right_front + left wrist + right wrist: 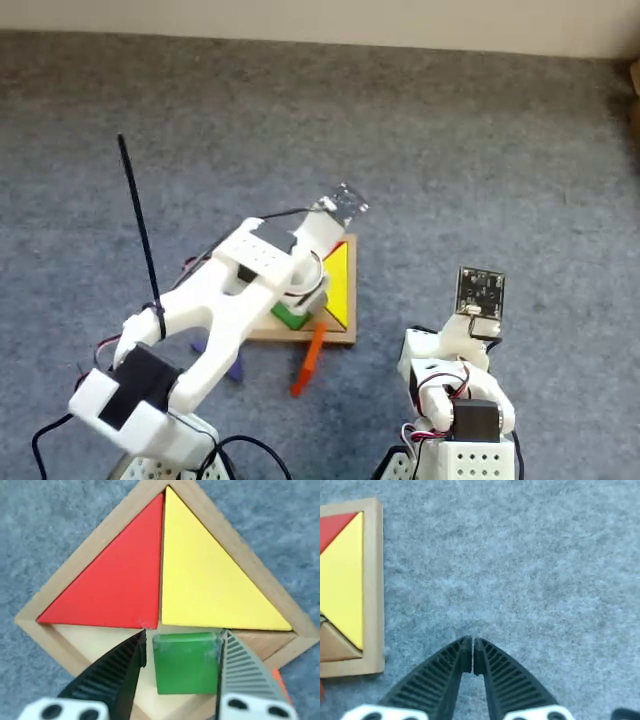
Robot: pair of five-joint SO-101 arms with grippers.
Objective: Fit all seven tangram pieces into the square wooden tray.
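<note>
Tangram pieces: we saw the red triangle (120, 580) and the yellow triangle (210, 580) seated edge to edge in the wooden tray (80, 565), which lay on grey carpet (450, 130). The green square (185, 662) sat close to their meeting corner, toward the tray's 6 o'clock edge in the high view.
Left jaws: open around the green square, low over the tray.
Right jaws: clenched on nothing, over the carpet at the tray's 3 o'clock.
Loose pieces: the orange piece (310, 360) lay at 6 o'clock just outside the rim. The blue piece (234, 370) lay at 8 o'clock.
Risk, square: we judged that it was not quite flush with the triangles. Moving off there could have left it skewed and taken room from later pieces.
Risk, neighbours: one jaw tip stood right beside the red triangle's corner, so a twist or push could have nudged the seated triangles or slid the tray.
Risk, orange piece: any tray shift could have shoved it farther off.
Hidden: the left arm (230, 310) covered most of the tray from above, so we could not count seven pieces.
Unclear: the brown patch (335, 645) beside the yellow triangle might have been a piece or bare tray floor. The blue piece's outline was cut off by the arm.
</note>
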